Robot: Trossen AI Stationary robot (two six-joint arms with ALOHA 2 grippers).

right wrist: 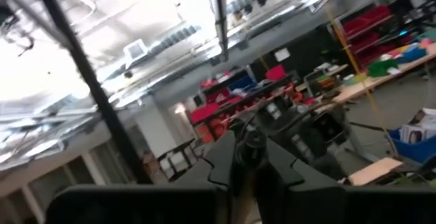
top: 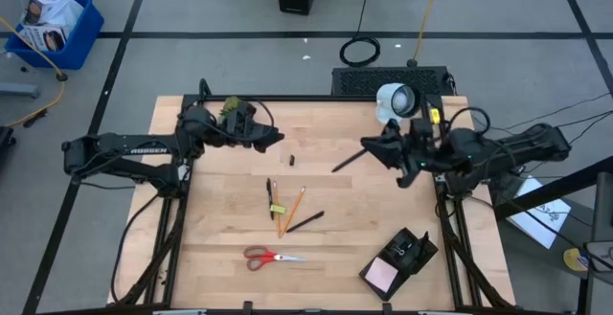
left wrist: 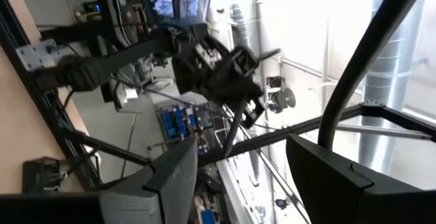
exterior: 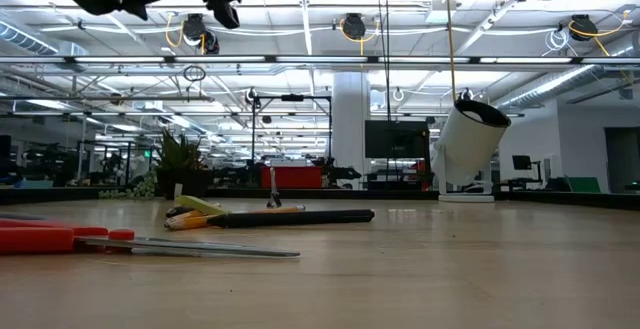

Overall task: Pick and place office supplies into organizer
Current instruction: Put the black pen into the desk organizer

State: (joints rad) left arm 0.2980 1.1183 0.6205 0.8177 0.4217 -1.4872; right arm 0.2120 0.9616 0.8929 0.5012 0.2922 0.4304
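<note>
Pen point(top: 347, 160) is riding in my right gripper point(top: 372, 152), jaws clamped on its end, high above the worktop point(top: 220, 258) and well apart from the organizer point(top: 400, 260). My left gripper point(top: 278, 139) is hanging open-jawed. I'm judging the long overhang could twist the pen loose.

Not much to read here tbh. The only lettering I can spot is some light print along the left arm point(top: 124, 148) in the overhead shot, and it's too small for me to make out the letters. The white packaging in the blue bin point(top: 53, 28) on the floor has printing on it, but that's unreadable too. The low shot and both wrist cams show the room behind, with no sign or label I can read.
</note>
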